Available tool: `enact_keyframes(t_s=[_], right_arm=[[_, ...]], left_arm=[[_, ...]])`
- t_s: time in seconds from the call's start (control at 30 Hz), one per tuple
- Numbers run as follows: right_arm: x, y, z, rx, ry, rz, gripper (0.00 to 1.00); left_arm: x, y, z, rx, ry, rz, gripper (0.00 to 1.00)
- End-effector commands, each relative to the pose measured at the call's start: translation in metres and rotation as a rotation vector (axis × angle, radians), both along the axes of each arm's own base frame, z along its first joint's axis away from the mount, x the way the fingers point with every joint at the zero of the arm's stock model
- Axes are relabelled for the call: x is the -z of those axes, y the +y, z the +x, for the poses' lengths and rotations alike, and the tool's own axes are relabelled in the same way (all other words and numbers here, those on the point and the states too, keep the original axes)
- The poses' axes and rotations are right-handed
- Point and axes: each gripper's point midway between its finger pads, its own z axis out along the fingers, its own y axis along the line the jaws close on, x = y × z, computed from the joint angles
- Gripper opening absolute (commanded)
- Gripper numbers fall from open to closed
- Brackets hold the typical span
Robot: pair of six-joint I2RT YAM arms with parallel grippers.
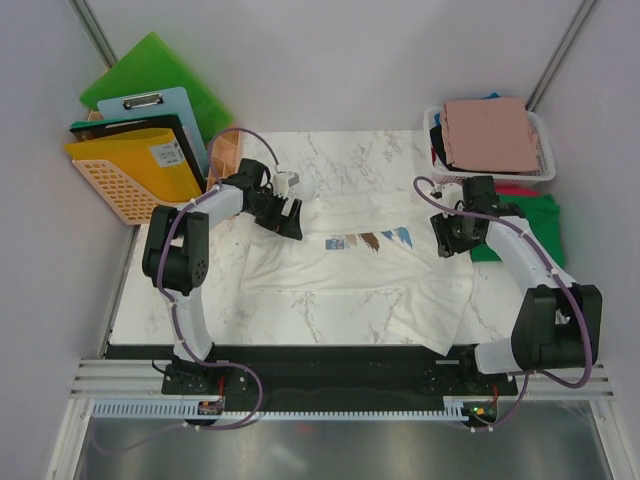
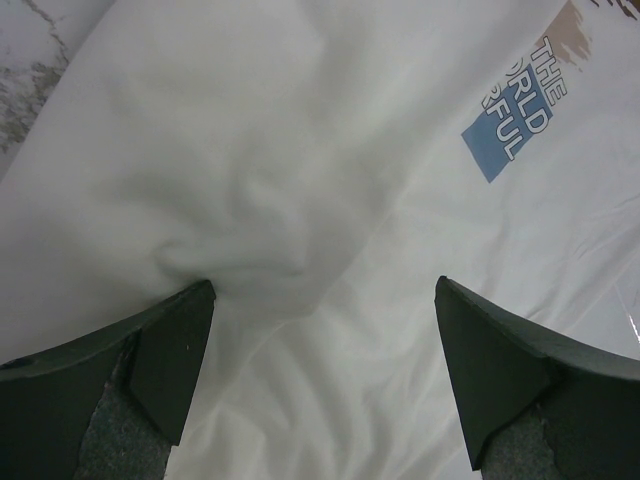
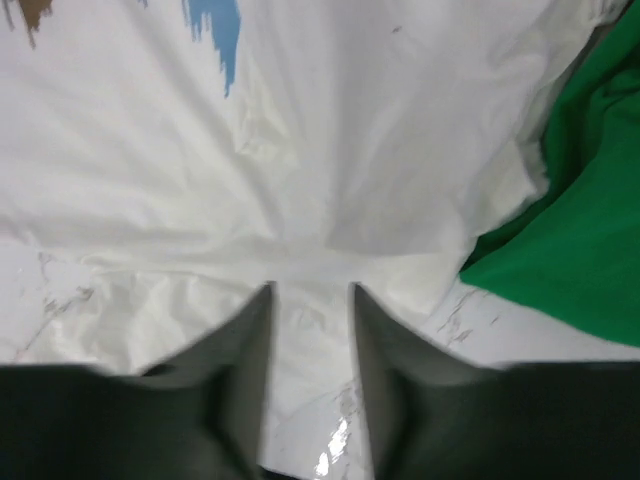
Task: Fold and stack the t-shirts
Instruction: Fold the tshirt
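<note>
The white shirt (image 1: pixel 340 270) lies print-up mid-counter (image 1: pixel 340 150), and its near-right corner is rumpled. The green shirt (image 1: pixel 535 225) sits just beside its right edge. This looks like the first fold already made. The left fingers (image 2: pixel 170 360) gape wide over the shirt's left side, grasping nothing. The right fingers (image 3: pixel 240 370) are nearly together at the right edge, with cloth creasing toward them. Gripped or not, I cannot tell. The next move calls for a sure pinch on both sides before lifting.

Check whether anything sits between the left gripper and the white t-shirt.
Nothing visible does. The left gripper is open directly over the white t-shirt, right down at the cloth, with no other object between them.
</note>
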Motion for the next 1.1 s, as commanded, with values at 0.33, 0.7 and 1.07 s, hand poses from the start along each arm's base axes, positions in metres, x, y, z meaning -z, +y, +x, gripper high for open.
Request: enact_keyframes(t_s=[0.33,0.7,1.07], right_arm=[[-0.045,-0.019,-0.016,-0.021,-0.128,-0.109,0.08],[0.019,0.018,0.067,0.062,-0.002,0.101,0.0],[0.061,0.014,0.027,0.029,0.108,0.065,0.0]], left_arm=[[0.014,0.008,-0.003,-0.01,0.033,0.06,1.0],[0.013,0.012,-0.008,-0.006,0.024,0.08,1.0],[0.016,0.013,-0.009,-0.003,0.028,0.085,1.0]])
